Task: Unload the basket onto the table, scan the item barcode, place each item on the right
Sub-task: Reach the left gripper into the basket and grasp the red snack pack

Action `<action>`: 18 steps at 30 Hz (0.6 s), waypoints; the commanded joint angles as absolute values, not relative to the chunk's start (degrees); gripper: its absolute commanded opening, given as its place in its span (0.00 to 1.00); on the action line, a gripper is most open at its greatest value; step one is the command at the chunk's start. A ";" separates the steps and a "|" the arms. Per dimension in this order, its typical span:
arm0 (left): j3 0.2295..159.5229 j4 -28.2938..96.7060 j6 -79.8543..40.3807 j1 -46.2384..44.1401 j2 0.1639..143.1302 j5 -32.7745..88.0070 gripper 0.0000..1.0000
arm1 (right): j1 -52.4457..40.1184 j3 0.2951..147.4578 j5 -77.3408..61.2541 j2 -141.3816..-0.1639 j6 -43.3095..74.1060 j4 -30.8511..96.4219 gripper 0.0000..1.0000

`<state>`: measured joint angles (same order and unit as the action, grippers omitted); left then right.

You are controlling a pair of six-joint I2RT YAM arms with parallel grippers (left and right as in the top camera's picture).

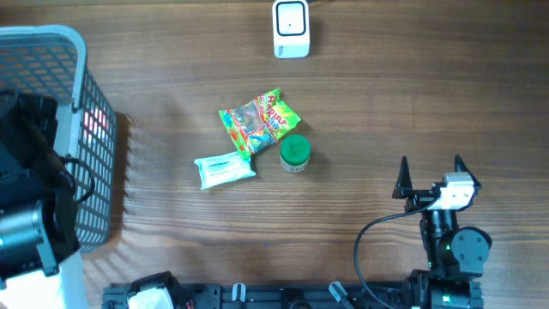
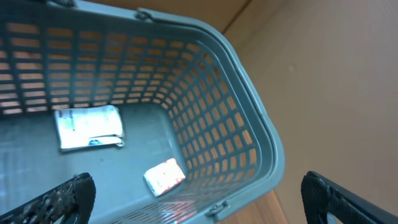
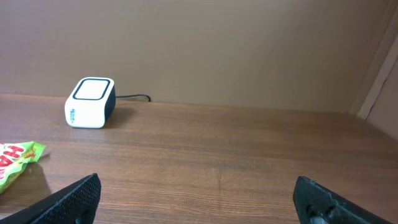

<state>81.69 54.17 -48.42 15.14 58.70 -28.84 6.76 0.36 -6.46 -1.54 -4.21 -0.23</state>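
Gummy candy bag: light, crinkly, probably slippery; pinch a sealed edge. Left end effector and right end effector gape fully, empty.

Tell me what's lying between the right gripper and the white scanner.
Nothing: only bare table runs from the right gripper to the scanner. The overhead view shows it; the right wrist view agrees.

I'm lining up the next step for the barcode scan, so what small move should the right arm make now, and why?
Probably swing the right gripper left toward the green-capped container. Its jaws stand open and empty, so no item is held for the barcode scanner yet. That container looks like the nearest of the three loose items to this gripper.
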 commanded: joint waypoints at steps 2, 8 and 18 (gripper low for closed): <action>81.76 53.58 -44.73 16.51 62.24 -24.91 1.00 | 6.55 0.30 -7.35 -1.34 -4.51 -0.51 1.00; 81.76 53.32 -45.95 21.06 64.16 -24.91 1.00 | 6.55 0.30 -7.38 -1.34 -4.51 -0.54 1.00; 81.76 57.60 -53.06 40.36 78.98 -14.33 1.00 | 6.55 0.30 -7.38 -1.34 -4.51 -0.51 1.00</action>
